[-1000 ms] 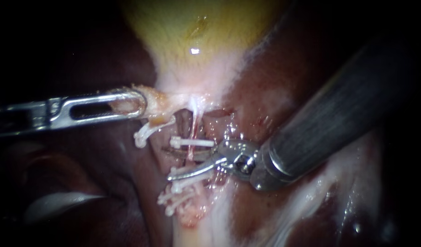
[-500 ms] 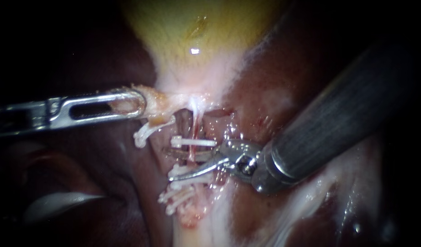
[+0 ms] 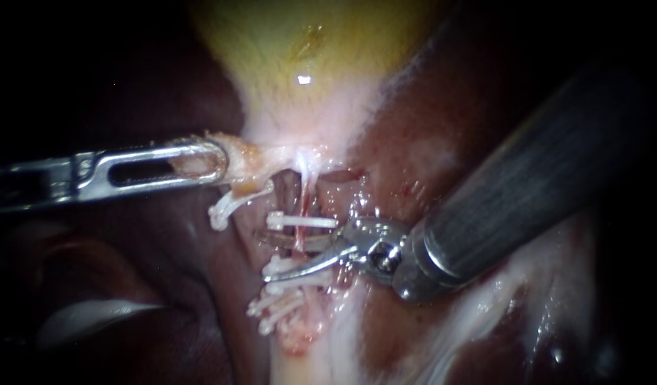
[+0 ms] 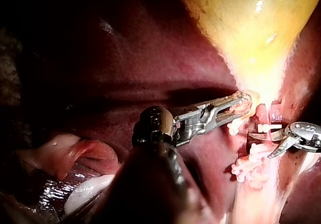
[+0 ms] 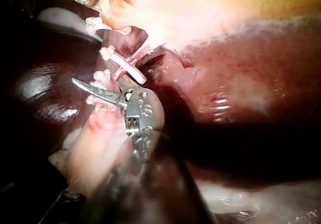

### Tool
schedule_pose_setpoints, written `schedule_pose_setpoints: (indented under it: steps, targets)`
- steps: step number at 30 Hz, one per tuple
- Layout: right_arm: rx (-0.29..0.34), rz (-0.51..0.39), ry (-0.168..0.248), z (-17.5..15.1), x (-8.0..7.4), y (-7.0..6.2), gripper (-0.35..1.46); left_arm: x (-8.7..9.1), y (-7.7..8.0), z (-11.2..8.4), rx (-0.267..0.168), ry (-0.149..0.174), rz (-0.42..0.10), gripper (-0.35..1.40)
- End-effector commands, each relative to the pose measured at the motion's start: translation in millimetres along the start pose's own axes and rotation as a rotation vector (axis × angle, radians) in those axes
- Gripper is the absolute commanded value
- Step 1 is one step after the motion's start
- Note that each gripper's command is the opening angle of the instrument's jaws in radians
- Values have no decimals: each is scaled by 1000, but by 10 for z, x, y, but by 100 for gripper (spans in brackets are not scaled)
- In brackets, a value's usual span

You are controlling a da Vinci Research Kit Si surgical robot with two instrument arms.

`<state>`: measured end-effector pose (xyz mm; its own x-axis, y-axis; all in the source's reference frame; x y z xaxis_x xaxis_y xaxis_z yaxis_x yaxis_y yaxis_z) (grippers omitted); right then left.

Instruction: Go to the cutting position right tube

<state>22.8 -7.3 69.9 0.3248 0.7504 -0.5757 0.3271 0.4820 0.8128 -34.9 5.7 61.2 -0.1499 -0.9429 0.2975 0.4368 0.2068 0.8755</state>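
Nearest you, your right tool (image 3: 274,255), a dark shaft ending in two thin curved steel blades, comes in from the right with its jaws spread. The thin pink-red right tube (image 3: 302,207) runs down between the blades, just below the white plastic clip (image 3: 299,222) that crosses it. More white clips (image 3: 278,303) cluster beneath the lower blade. Farther back, your left tool (image 3: 212,162), with slotted steel jaws, pinches the pale tissue flap (image 3: 253,162) at the neck of the yellow gallbladder (image 3: 307,64), beside dark red liver (image 3: 428,128).

Yellow gallbladder (image 3: 307,43), dark red liver (image 3: 428,142), white clips (image 3: 303,222)
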Motion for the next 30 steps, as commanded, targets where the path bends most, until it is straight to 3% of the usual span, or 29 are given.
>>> schedule_pose_setpoints:
  steps: [1,15,30]
  targets:
    - [0,0,3,1,1,0,140,0,0,0,0,0,0,-35]
    - [21,-6,59,12,5,4,141,0,0,0,0,0,0,-35]
    - [22,-6,59,13,5,4,143,0,0,0,0,0,0,-35]
